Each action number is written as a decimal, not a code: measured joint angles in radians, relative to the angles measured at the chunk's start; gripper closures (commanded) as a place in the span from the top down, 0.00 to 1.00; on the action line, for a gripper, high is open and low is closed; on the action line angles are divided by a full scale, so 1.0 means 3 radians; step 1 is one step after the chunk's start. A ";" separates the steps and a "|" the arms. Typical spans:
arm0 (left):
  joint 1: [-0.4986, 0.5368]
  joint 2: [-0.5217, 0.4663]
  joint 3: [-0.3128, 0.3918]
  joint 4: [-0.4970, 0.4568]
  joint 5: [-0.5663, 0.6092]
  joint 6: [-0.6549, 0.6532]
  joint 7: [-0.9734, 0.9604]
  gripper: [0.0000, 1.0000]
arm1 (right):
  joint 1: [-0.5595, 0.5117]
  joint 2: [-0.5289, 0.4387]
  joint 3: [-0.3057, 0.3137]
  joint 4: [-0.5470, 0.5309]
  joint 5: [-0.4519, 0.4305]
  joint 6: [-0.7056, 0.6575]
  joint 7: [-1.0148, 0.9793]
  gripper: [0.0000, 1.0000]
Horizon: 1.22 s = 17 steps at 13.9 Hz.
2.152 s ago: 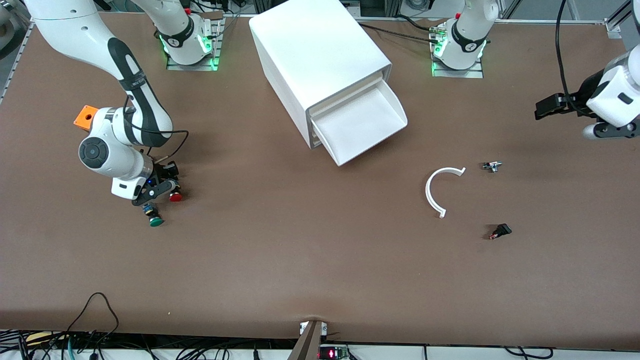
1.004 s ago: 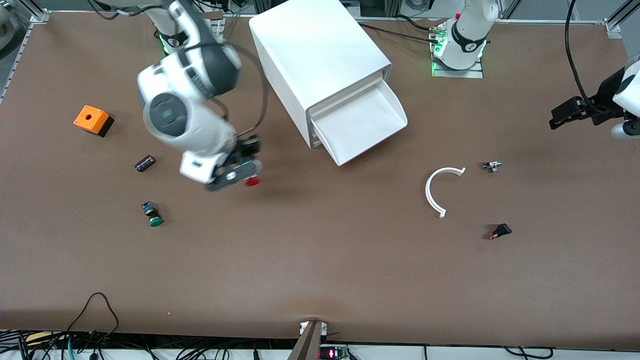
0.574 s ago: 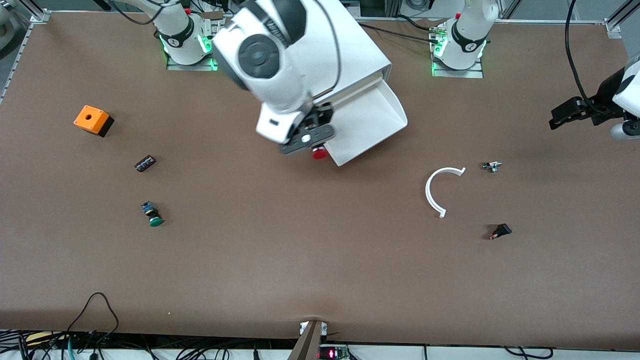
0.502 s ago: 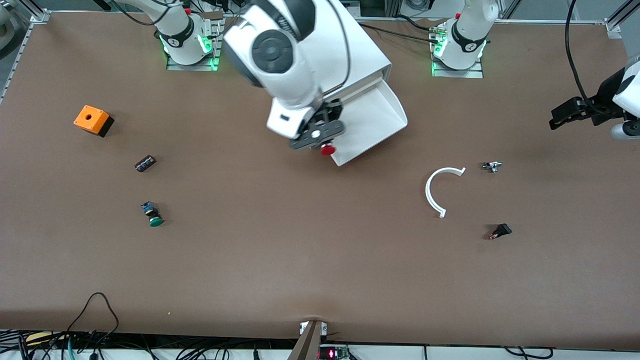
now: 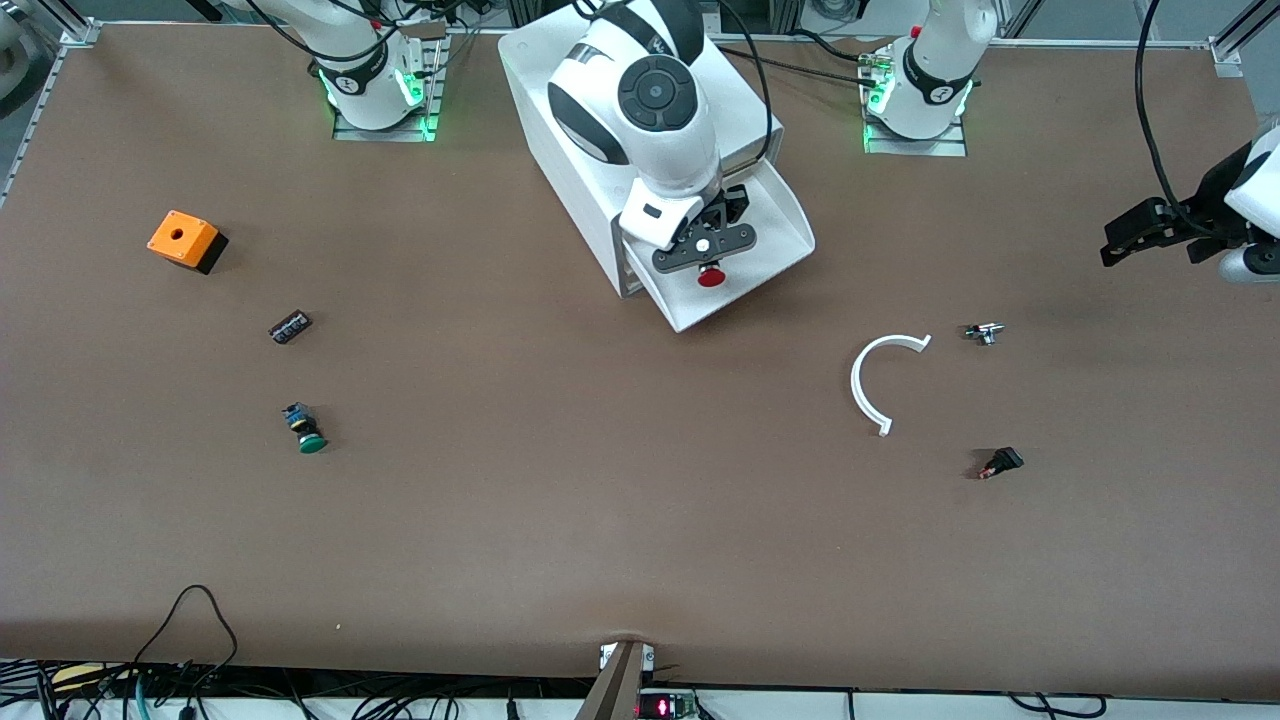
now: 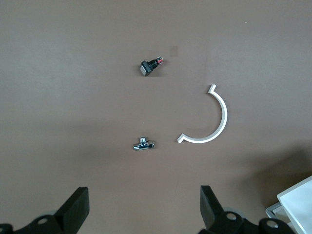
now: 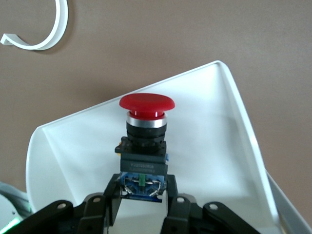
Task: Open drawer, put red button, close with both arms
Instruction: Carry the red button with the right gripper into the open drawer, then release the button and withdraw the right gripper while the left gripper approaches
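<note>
Front view: right hand (image 5: 706, 262) seen over open drawer (image 5: 770, 235) of white cabinet (image 5: 600, 90), clamped on red button (image 5: 711, 277); button held in air above drawer floor, cap pointing away from hand. Left hand (image 5: 1125, 228) parked over bench (image 5: 600, 500) at left arm's end, spread wide, nothing held.

Left wrist view: both fingers (image 6: 75, 209) seen wide apart over bench with a few small things on it.

Right wrist view: button body pinched between fingers (image 7: 109, 200), red cap out past fingertips, drawer beneath.

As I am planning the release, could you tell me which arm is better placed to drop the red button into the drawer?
Right: its pincer holds the red button over the open drawer; the left pincer is open, waiting.
</note>
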 measured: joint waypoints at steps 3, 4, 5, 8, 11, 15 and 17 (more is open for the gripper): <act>-0.0002 0.0014 0.0007 -0.0001 0.0000 0.0000 0.0001 1.00 | 0.0052 0.0092 -0.0001 0.0005 -0.0087 0.0062 0.0149 0.00; -0.0004 0.0017 0.0007 -0.0002 0.0000 0.0000 0.0001 1.00 | 0.0076 0.0129 -0.0001 0.0005 -0.0116 0.0065 0.0215 0.00; -0.0004 0.0019 0.0007 -0.0003 0.0000 0.0000 0.0001 1.00 | 0.0107 0.0169 -0.0001 0.0006 -0.0142 0.0070 0.0287 0.00; -0.0005 0.0019 0.0008 -0.0005 0.0000 0.0000 0.0001 1.00 | 0.0179 0.0258 -0.0002 0.0008 -0.0174 0.0091 0.0464 0.00; -0.0017 0.0020 0.0009 -0.0012 -0.0002 0.0000 -0.0007 1.00 | 0.0223 0.0268 -0.0002 0.0010 -0.0189 0.0089 0.0537 1.00; -0.0189 0.0026 -0.0045 -0.0128 -0.0005 0.0046 -0.0134 1.00 | 0.0245 0.0241 -0.0018 0.0087 -0.0337 0.0072 0.0572 1.00; -0.0235 0.0044 -0.0151 -0.0267 -0.0005 0.0093 -0.0151 1.00 | 0.0207 0.0164 -0.0063 0.0139 -0.0349 0.0015 0.0571 1.00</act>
